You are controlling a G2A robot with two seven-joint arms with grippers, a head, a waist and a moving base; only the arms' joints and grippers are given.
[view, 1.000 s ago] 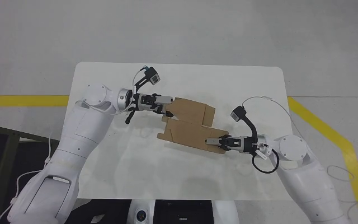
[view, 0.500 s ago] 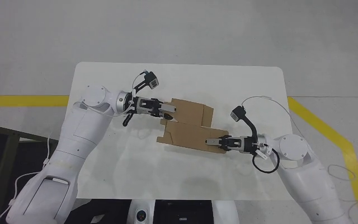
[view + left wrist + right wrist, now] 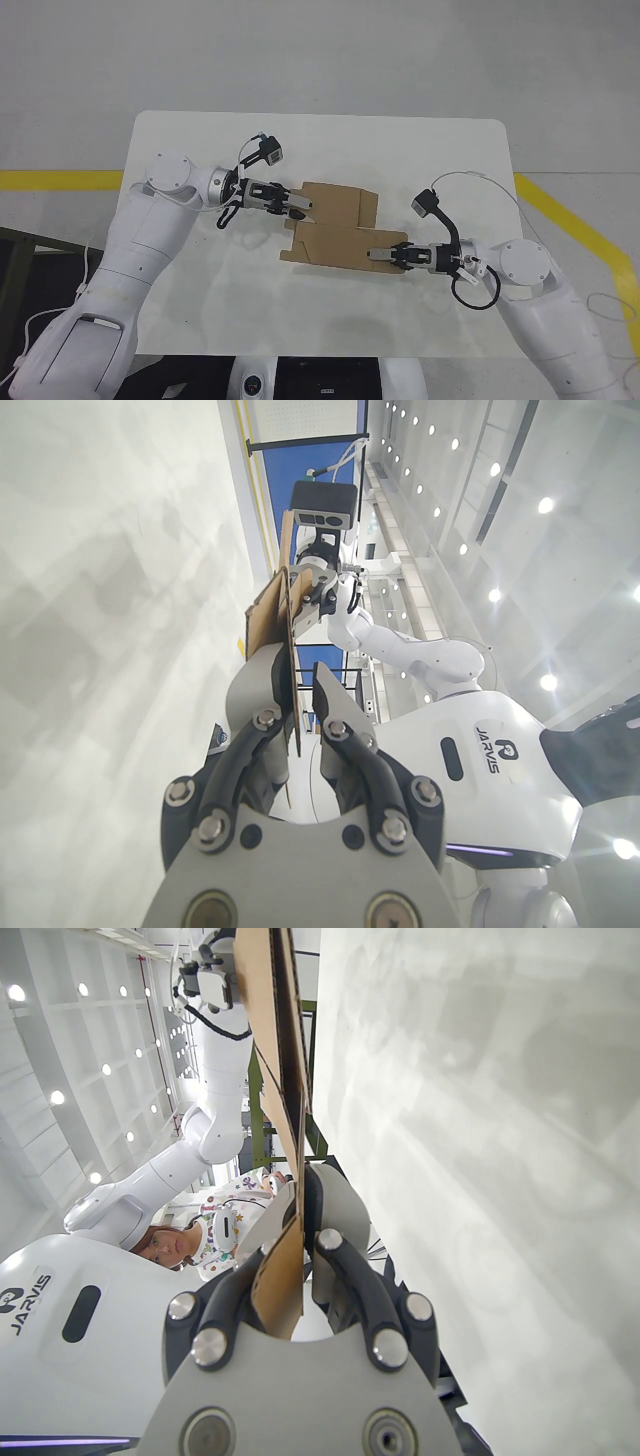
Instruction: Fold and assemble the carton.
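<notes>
The carton point(image 3: 335, 225) is a flattened piece of brown card near the middle of the tabletop point(image 3: 450, 150), well apart from all four edges. The wider stretch of white surface lies between it and the near edge, with a narrower band toward the far edge. Its outline is stepped, the far panel being narrower than the one nearer the robot. It lies roughly level with the surface, but whether it rests on it I cannot tell.

The left gripper point(image 3: 303, 206) is at the carton's left end. In its own wrist view the gripper point(image 3: 295, 680) stands partly open, the card's point(image 3: 265, 620) thin edge running between the fingers and lying against one pad point(image 3: 276, 672), with a gap to the other.

The right gripper point(image 3: 376, 254) is at the carton's near right corner. Up close, this gripper point(image 3: 300, 1195) is closed tight on the card point(image 3: 272, 1028), one finger on each face.

On the floor a yellow line point(image 3: 60, 180) runs out past the left edge of the tabletop.
</notes>
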